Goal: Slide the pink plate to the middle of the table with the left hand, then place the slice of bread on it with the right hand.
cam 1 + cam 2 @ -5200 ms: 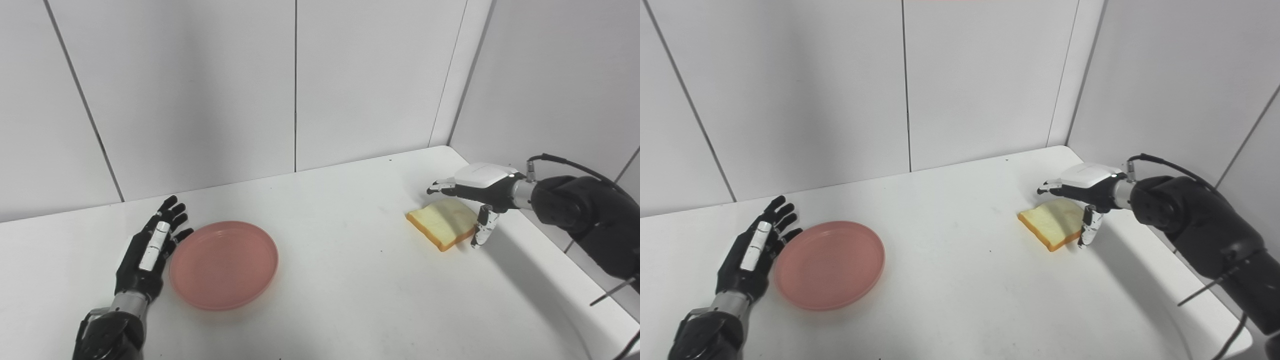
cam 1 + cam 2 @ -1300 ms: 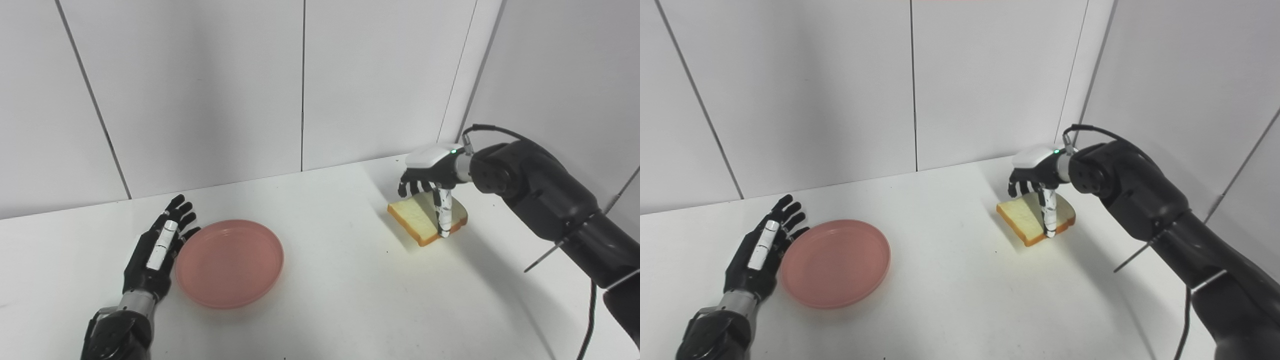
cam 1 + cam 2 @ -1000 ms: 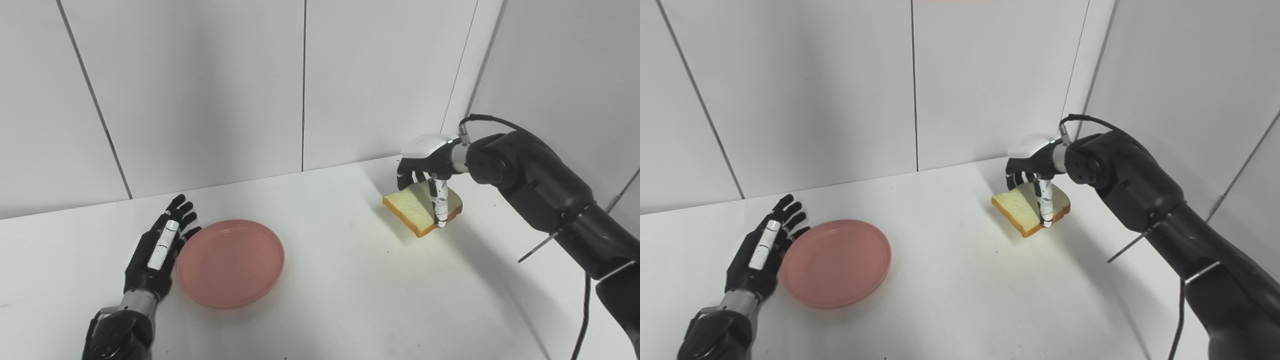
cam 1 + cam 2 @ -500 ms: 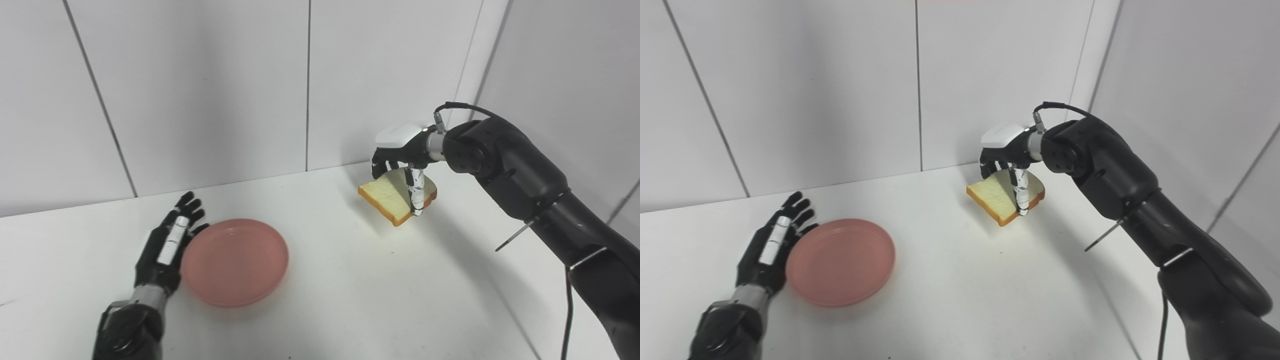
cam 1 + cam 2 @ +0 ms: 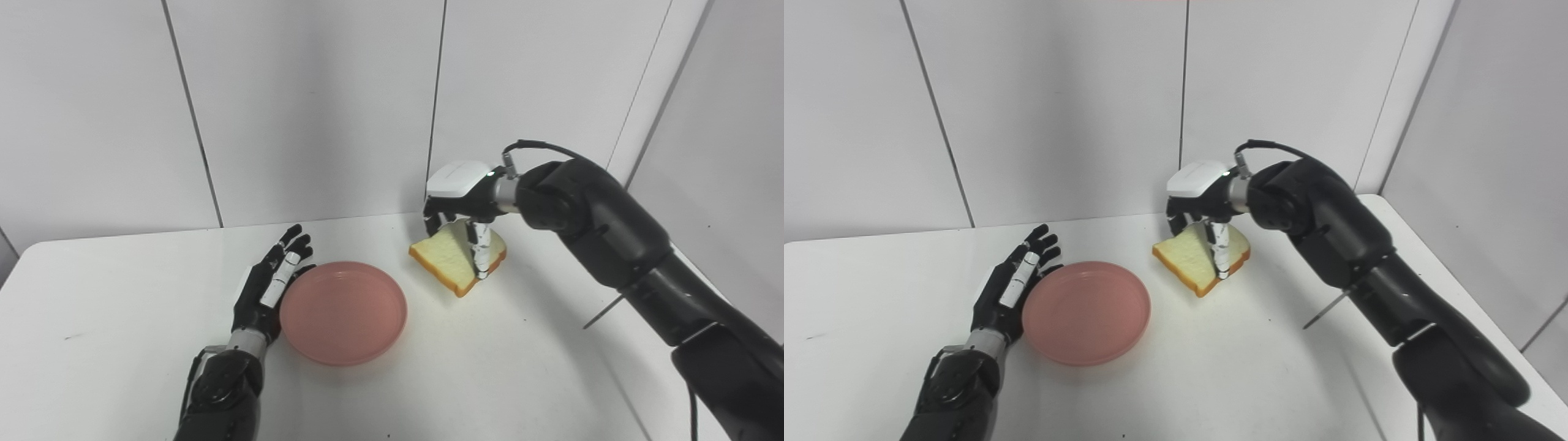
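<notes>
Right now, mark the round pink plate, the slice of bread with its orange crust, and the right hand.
round pink plate (image 5: 343, 312), left eye view, bare middle of its floor.
slice of bread (image 5: 446, 257), left eye view, pale top face.
right hand (image 5: 1203, 205), right eye view, knuckles below its white back.

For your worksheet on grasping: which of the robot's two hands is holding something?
The right hand, shut on the slice of bread and holding it tilted above the table. The left hand lies open beside the pink plate.

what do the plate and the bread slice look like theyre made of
The plate looks like matte pink plastic: even colour, soft dull sheen, thin raised rim. The bread slice in the right robot hand keeps its shape while held tilted, with a uniform orange crust, so it is probably a foam or plastic replica, though real bread cannot be ruled out.
</notes>
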Tool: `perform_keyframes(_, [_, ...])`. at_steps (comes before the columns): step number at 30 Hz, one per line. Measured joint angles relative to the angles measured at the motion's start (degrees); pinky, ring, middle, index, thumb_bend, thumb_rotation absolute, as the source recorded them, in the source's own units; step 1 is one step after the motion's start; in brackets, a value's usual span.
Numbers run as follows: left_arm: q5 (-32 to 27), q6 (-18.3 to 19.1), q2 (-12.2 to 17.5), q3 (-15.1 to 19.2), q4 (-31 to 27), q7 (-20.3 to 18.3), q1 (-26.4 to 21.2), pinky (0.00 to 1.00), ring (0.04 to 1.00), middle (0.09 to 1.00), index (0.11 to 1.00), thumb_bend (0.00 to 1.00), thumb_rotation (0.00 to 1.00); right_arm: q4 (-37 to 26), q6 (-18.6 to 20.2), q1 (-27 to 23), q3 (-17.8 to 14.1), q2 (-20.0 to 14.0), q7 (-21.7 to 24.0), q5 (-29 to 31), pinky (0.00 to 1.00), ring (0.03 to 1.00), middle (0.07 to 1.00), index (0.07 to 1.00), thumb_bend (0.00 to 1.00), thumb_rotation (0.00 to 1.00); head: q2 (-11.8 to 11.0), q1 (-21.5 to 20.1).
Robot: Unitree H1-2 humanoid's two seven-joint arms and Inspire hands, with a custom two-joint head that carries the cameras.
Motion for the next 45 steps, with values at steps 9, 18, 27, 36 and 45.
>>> perform_keyframes(9, [1.24, -2.10, -0.76, -0.21, 2.97, 1.31, -1.36, 0.78, 0.911, 0.891, 0.872, 0.80, 0.69, 1.85, -2.21, -1.66, 1.90, 6.09, -1.66, -0.42, 0.55, 0.643, 0.694, 0.493, 0.52, 0.15, -0.18, 3.61])
perform_keyframes(18, [1.65, -3.35, -1.24, 0.02, 4.52, 2.45, -2.04, 0.76, 0.875, 0.877, 0.863, 0.81, 0.70, 3.77, -2.43, -2.85, 2.42, 9.24, -2.32, -1.10, 0.55, 0.642, 0.697, 0.494, 0.52, 0.14, -0.44, 6.33])
perform_keyframes(27, [3.20, -4.07, -2.16, -0.08, 6.04, 4.44, -2.95, 0.76, 0.877, 0.878, 0.853, 0.84, 0.70, 6.69, -2.70, -3.37, 4.18, 12.35, -3.48, -1.54, 0.54, 0.624, 0.691, 0.495, 0.52, 0.15, -0.18, 9.05])
perform_keyframes(36, [3.12, -4.25, -2.15, 0.48, 5.97, 3.79, -2.90, 0.77, 0.888, 0.875, 0.870, 0.80, 0.76, 10.36, -4.45, -3.42, 5.14, 13.97, -5.17, -1.57, 0.52, 0.607, 0.666, 0.494, 0.52, 0.14, 0.00, 9.67])
perform_keyframes(45, [3.12, -3.98, -2.13, 0.57, 5.01, 3.72, -2.46, 0.75, 0.889, 0.879, 0.854, 0.79, 0.90, 11.47, -4.70, -3.25, 5.92, 14.95, -5.97, -1.46, 0.53, 0.559, 0.611, 0.493, 0.52, 0.15, 0.35, 9.67])
